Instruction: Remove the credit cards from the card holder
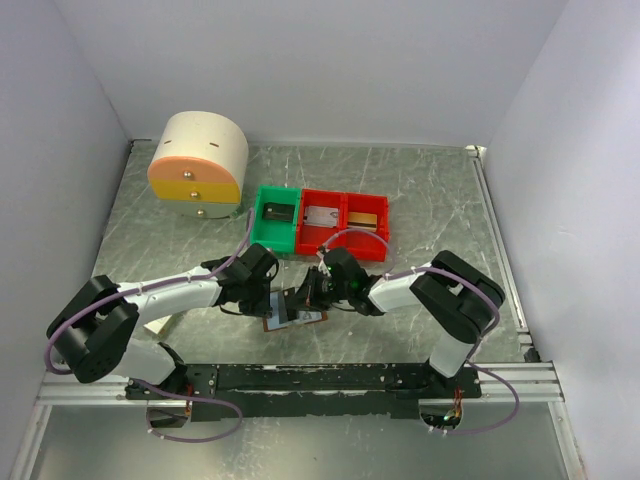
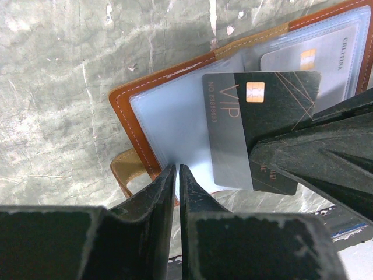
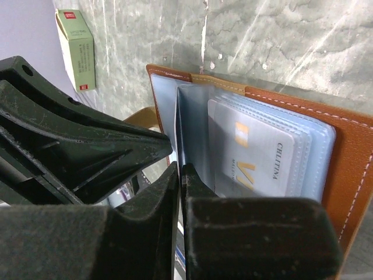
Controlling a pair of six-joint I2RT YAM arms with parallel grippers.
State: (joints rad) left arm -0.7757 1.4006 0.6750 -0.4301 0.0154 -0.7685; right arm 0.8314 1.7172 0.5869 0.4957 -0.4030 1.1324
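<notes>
1 black card (image 2: pixel 280 105) is being held half-out by the right gripper's (image 3: pixel 179 170) closed jaws, the card holder (image 2: pixel 169 122) pinched in the left gripper's (image 2: pixel 177 172); other cards (image 2: pixel 315 55) pocketed.

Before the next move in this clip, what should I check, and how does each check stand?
1. The card holder lies open and flat on the table: ok.
2. The left gripper is closed on the holder's pale-blue panel edge and braces it: ok.
3. The right gripper is closed on the black VIP card: ok, as far as the left wrist view shows.
4. The black VIP card is fully clear of its sleeve: not ok, as part of it sits under the plastic.
5. The white card is out: not ok, as it is in its sleeve.
6. There is room between the two grippers for the pull: cannot tell.
</notes>
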